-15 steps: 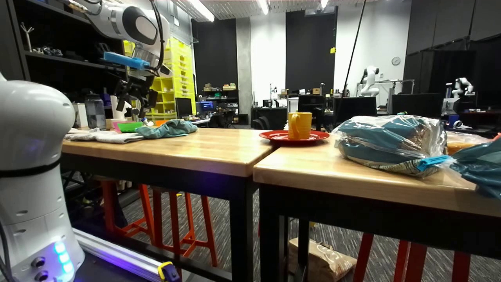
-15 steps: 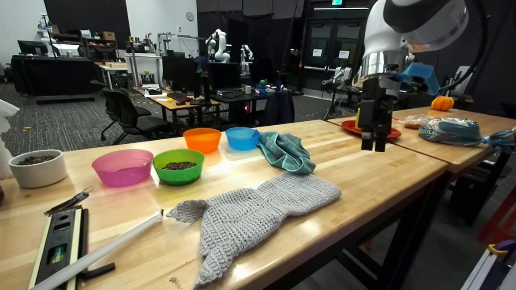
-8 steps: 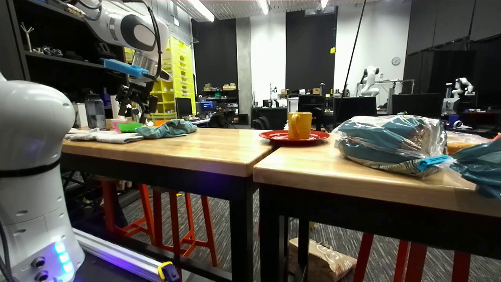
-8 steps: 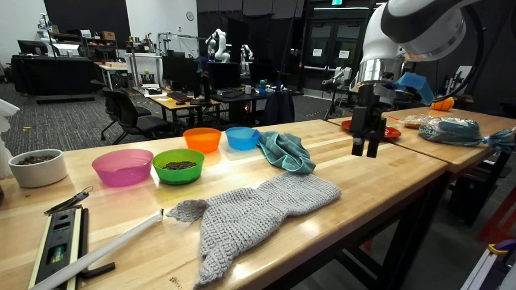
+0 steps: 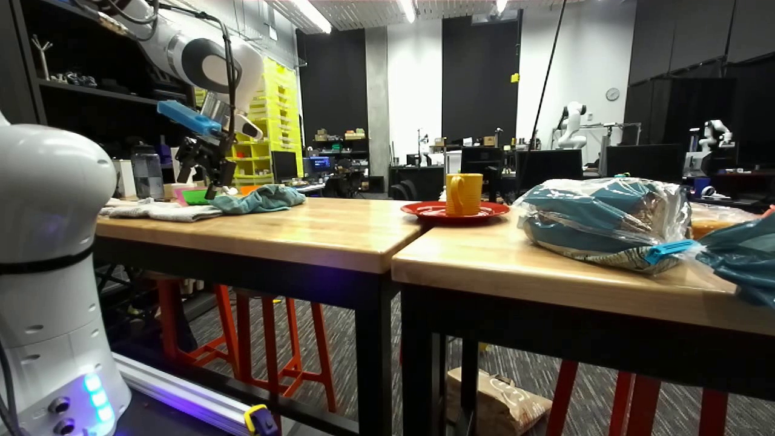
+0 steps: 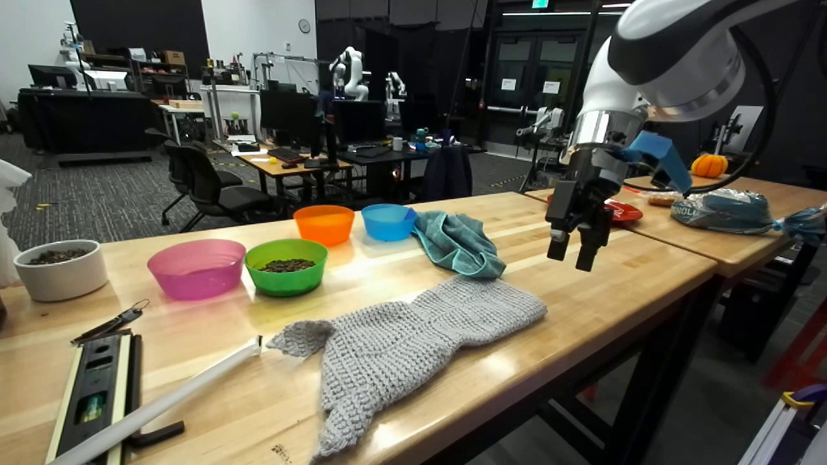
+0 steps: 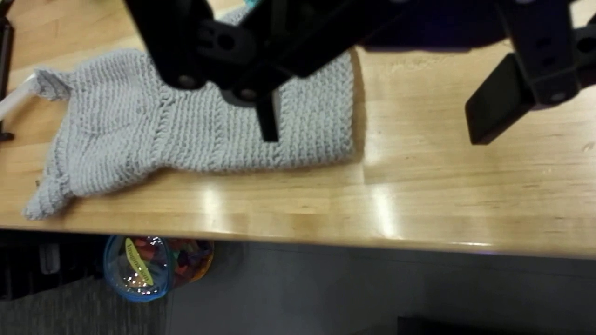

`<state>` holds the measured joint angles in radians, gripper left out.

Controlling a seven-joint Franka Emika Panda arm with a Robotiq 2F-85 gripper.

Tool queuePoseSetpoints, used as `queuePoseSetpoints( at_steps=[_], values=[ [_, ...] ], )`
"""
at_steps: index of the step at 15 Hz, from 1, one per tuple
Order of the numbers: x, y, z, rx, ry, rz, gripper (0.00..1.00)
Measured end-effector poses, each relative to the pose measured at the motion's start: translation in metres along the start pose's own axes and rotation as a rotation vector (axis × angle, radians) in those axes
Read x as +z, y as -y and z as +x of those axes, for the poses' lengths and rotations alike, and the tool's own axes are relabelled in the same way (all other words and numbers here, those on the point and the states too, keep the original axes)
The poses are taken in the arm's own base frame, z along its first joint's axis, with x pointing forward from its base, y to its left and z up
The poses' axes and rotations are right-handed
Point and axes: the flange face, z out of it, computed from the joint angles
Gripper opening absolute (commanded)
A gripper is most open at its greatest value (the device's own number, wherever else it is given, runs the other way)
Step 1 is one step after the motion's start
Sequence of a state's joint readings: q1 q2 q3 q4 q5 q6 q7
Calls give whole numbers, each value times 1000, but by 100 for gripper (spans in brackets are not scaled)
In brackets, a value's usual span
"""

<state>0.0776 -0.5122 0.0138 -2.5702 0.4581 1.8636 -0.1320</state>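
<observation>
Aloft, your end effector (image 6: 572, 253) hangs with its jaws wide apart and nothing between them, high enough to clear the gray knitted cloth (image 6: 420, 336) lying loosely on the table (image 6: 581, 297), the bunched teal cloth (image 6: 457, 244) touching its edge.

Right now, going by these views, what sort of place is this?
Probably a robotics lab: the background has a separate white jointed robot arm, tall bright-yellow shelving with compartments and a black office chair with armrests.
</observation>
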Motion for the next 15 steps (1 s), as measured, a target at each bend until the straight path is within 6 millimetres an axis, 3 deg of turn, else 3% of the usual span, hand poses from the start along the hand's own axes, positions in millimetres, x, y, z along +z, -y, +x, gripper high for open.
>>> queuePoseSetpoints(
  at_steps=[10,15],
  values=[
    [31,2,2,-13,-73,12,100],
    [49,15,1,-52,-95,4,100]
  ],
)
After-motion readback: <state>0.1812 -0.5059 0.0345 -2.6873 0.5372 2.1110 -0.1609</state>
